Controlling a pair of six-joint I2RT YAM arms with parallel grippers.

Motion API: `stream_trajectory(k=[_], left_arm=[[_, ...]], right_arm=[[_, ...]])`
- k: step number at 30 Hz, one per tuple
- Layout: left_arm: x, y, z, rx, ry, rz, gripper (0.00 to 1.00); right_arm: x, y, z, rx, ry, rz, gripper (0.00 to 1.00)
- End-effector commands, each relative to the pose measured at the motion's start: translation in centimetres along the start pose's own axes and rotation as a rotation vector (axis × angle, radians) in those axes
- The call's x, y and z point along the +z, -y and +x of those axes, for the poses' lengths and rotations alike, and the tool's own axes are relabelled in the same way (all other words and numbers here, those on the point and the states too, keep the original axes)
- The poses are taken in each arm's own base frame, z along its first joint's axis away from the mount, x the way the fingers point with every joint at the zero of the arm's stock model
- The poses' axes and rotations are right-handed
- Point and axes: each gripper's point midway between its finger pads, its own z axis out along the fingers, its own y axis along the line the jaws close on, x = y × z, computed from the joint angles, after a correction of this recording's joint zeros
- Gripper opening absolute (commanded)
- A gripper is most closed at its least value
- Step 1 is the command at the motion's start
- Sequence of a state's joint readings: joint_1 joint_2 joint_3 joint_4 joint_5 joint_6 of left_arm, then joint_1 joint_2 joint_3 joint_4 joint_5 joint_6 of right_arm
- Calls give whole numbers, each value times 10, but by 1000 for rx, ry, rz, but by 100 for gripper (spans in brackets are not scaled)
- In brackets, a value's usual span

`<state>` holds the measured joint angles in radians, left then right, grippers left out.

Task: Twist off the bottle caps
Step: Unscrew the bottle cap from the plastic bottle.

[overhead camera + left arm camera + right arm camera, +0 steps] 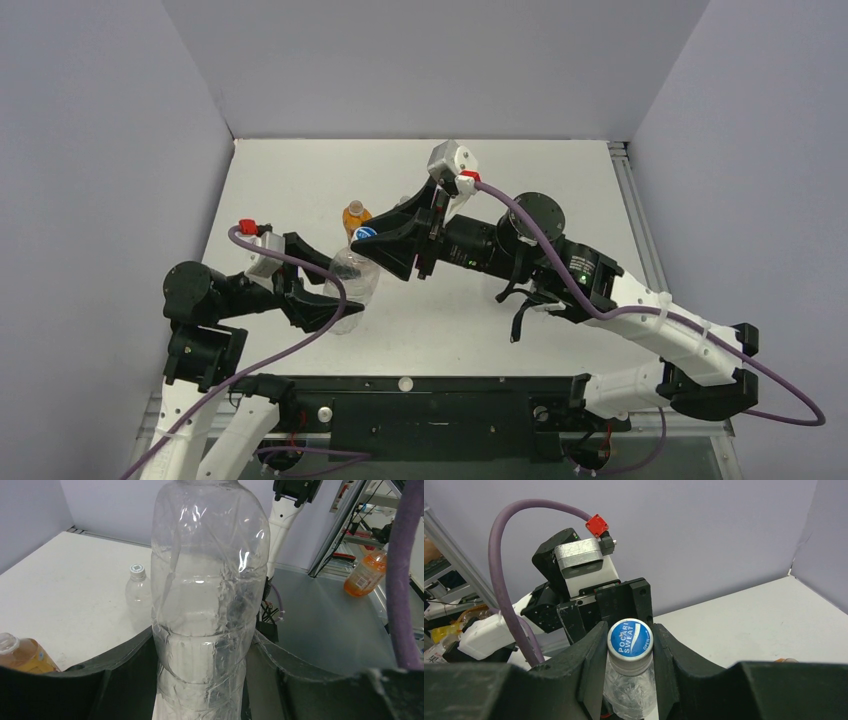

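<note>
A clear bottle (350, 287) is held up in the air left of the table's middle. My left gripper (312, 297) is shut on its lower body; in the left wrist view the crinkled clear bottle (210, 605) fills the gap between the black fingers (125, 680). Its blue cap (629, 639) reads "Pocari Sweat", and my right gripper (629, 647) is shut on it, one finger pressed to each side. From above, the blue cap (365, 233) shows at the right gripper (380, 243). An orange bottle (356, 215) stands just behind. A small clear bottle (136, 587) with a white cap (137, 570) stands farther off.
The right arm (560, 265) stretches across the table's middle from the right. Grey walls (100, 150) close in the left, back and right sides. The orange bottle (20, 655) sits close to my left gripper. Another orange bottle (367, 572) lies off the table.
</note>
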<state>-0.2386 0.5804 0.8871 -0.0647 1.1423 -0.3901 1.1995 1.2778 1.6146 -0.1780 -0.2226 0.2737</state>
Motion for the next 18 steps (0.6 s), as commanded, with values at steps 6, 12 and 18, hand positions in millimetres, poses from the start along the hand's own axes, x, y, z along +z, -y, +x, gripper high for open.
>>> stream_trajectory(k=[6,12,18], left_arm=[[0,5,-17,73,37,-1,0],[1,9,-18,37,30,20,0],[0,2,-24,88,62,-35,0]], right_arm=[[-4,-2,-17,-35,5,58,0],[-4,-8,-5,-59,-25,24,1],[-8,24,-9,-17,-2,219,79]])
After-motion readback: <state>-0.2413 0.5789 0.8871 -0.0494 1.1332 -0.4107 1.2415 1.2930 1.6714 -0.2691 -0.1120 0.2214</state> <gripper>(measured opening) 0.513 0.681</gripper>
